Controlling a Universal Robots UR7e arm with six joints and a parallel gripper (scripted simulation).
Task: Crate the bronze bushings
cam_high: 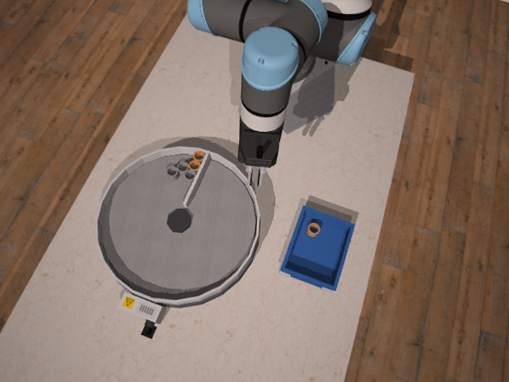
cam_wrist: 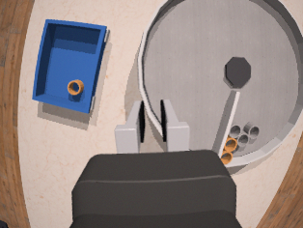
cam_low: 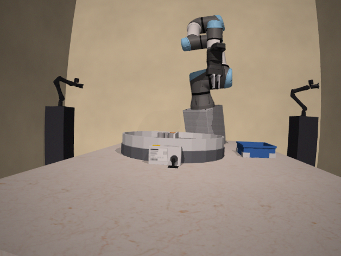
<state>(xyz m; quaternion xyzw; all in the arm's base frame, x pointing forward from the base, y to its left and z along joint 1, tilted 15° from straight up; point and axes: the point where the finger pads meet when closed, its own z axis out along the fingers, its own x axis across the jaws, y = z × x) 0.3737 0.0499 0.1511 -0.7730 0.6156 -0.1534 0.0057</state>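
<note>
Top and wrist views downward, exterior frontal and low, all sharing turning table [cam_high: 115, 244].
</note>
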